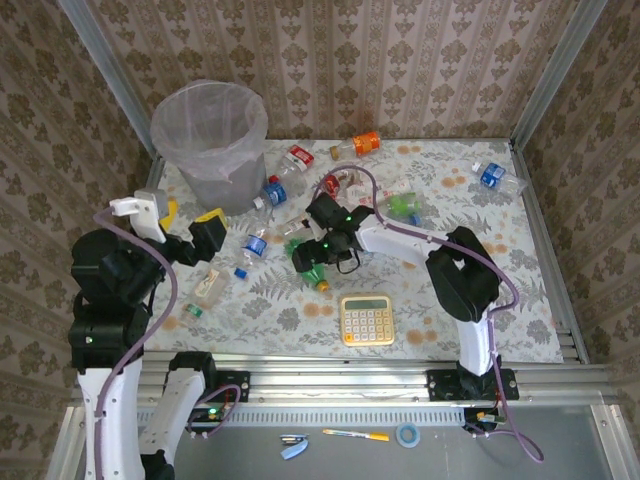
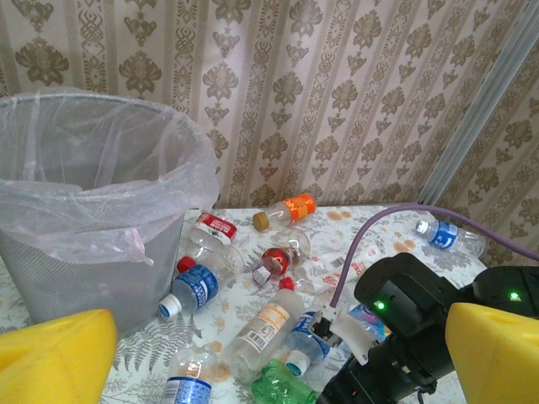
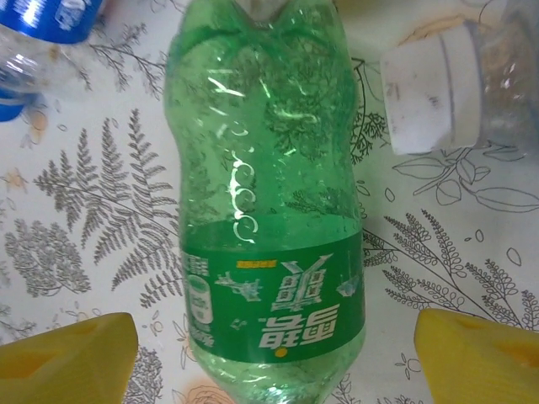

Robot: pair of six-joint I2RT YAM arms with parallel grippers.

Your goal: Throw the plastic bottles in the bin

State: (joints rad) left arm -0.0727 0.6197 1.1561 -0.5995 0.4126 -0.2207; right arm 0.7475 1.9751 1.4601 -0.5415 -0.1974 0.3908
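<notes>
My right gripper [image 3: 271, 358] stands with jaws apart astride the clear green plastic bottle [image 3: 265, 210] on the table [image 1: 500, 320], my left gripper [image 1: 190, 218] gapes empty, and the slick curved shell could squirt out as I pinch, never reaching the round grey bag-lined bin [image 1: 215, 180] at its eleven o'clock.

bin [image 1: 215, 180] far left | bottles [image 1: 366, 143] right of it | calculator [image 1: 366, 319] near front edge
</notes>
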